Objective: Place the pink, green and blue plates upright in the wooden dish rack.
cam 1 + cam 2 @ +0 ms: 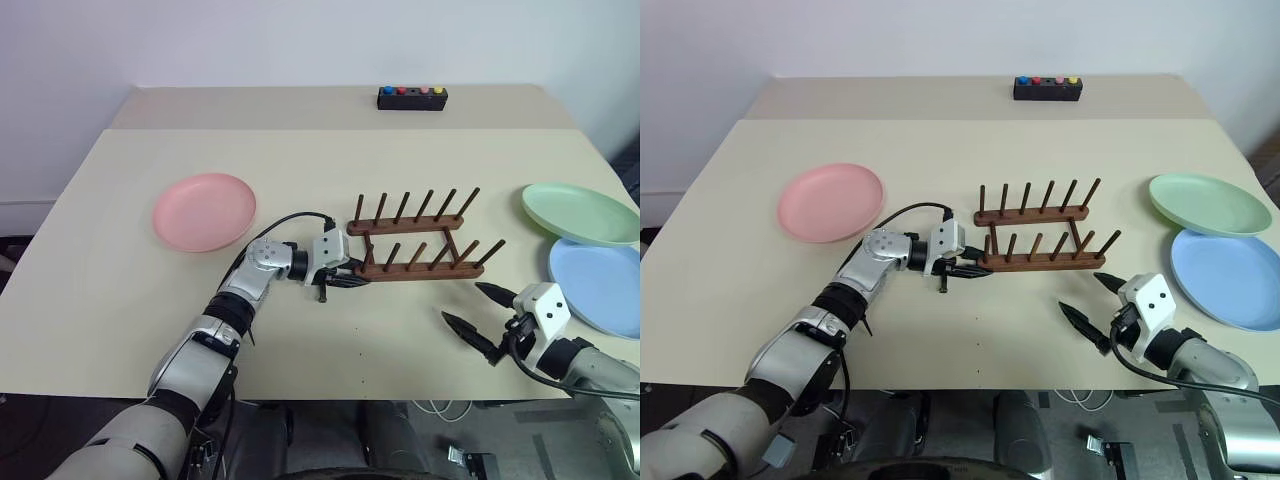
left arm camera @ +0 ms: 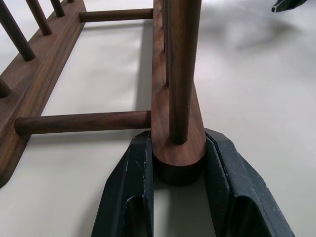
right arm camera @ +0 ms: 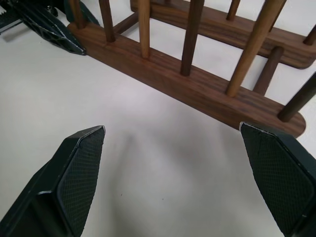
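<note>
**Meanwhile, left gripper clamps the rack's near rail; all three plates lie flat**

Centrally on the beige table [image 1: 100, 300] stands the wooden dish rack [image 1: 420, 240], a little toward the right edge, its two rails running side to side and its pegs leaning toward the right. The left gripper [image 1: 345, 278] reaches in from the left and grips the left end of the rail nearer the front edge: in the left wrist view its two black fingers [image 2: 129, 192] press against either side of the rounded rail end, just below the first peg. The rack's base sits on the surface.

The right gripper [image 1: 480, 312] hovers near the front edge, just in front of the rack's right end, with its fingers spread wide and nothing between them; the right wrist view shows bare tabletop between the two pads [image 3: 79, 170] and the rack's near rail beyond.

The pink plate [image 1: 204, 211] lies flat toward the left edge, well apart from the rack. The green plate [image 1: 580, 213] lies flat by the right edge, and the blue plate [image 1: 596, 288] lies flat just in front of it, with the green rim overlapping the blue one. No plate stands in the rack yet.

A small black box with coloured buttons [image 1: 411, 97] sits near the far edge.
</note>
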Robot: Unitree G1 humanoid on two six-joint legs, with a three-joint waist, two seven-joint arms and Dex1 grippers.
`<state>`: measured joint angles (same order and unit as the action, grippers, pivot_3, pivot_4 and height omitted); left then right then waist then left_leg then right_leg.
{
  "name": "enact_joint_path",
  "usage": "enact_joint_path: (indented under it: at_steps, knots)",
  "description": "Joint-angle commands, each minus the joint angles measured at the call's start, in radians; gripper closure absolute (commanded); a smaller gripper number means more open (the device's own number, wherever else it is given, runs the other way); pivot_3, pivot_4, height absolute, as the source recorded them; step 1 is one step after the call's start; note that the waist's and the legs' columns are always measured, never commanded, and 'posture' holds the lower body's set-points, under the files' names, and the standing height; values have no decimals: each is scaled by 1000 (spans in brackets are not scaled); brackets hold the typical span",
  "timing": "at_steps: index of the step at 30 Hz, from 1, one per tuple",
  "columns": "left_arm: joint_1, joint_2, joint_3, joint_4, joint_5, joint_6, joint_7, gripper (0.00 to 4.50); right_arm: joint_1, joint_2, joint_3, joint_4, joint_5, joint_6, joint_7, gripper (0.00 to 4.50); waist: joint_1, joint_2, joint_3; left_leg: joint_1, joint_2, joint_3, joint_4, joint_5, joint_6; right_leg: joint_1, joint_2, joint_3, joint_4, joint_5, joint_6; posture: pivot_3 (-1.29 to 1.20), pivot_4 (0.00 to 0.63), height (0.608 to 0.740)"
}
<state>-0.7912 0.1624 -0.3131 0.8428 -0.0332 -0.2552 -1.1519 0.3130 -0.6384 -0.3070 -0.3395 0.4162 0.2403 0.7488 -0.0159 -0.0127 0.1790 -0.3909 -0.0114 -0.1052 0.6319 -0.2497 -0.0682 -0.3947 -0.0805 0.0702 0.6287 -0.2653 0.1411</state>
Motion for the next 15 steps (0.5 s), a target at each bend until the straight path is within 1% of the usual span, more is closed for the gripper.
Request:
enact_joint_path:
  at_steps: [1, 4, 6, 8, 11, 12, 15]
  knots:
    - [-5, 18, 29, 1, -1, -3, -1, 3743, 8, 8, -31, -43, 13, -11, -9, 0, 0, 0, 0, 0, 0, 0, 0, 0, 0, 0, 0, 0, 0, 0, 0, 0, 150, 734]
    - [-4, 18, 37, 7, 1, 0, 2, 3743, 2, 7, -27, -42, 13, -11, -11, 0, 0, 0, 0, 0, 0, 0, 0, 0, 0, 0, 0, 0, 0, 0, 0, 0, 150, 734]
    - [-5, 18, 46, 6, -7, 11, -1, 2704, -4, 7, -22, -40, 12, -11, -12, 0, 0, 0, 0, 0, 0, 0, 0, 0, 0, 0, 0, 0, 0, 0, 0, 0, 150, 734]
    - [-4, 20, 51, 3, -9, 13, -4, 1894, -7, 8, -19, -40, 11, -11, -13, 0, 0, 0, 0, 0, 0, 0, 0, 0, 0, 0, 0, 0, 0, 0, 0, 0, 150, 734]
    - [1, 27, 61, -4, -2, 5, 10, 393, -7, 9, -15, -39, 6, -12, -16, 0, 2, 0, 0, 0, 0, 0, 0, 0, 0, 0, 0, 0, 0, 0, 0, 0, 150, 734]
    - [5, 32, 69, -11, -6, 8, 10, 64, -7, 8, -15, -37, 4, -12, -17, 0, 2, 0, 0, 0, 0, 0, 0, 0, 0, 0, 0, 0, 0, 0, 0, 0, 150, 734]
    - [30, 57, 92, -57, -19, 29, 20, 64, -8, 7, -23, -27, -8, -8, -36, 0, 0, 0, 0, 0, 0, 0, 0, 0, 0, 0, 0, 0, 0, 0, 0, 0, 150, 734]
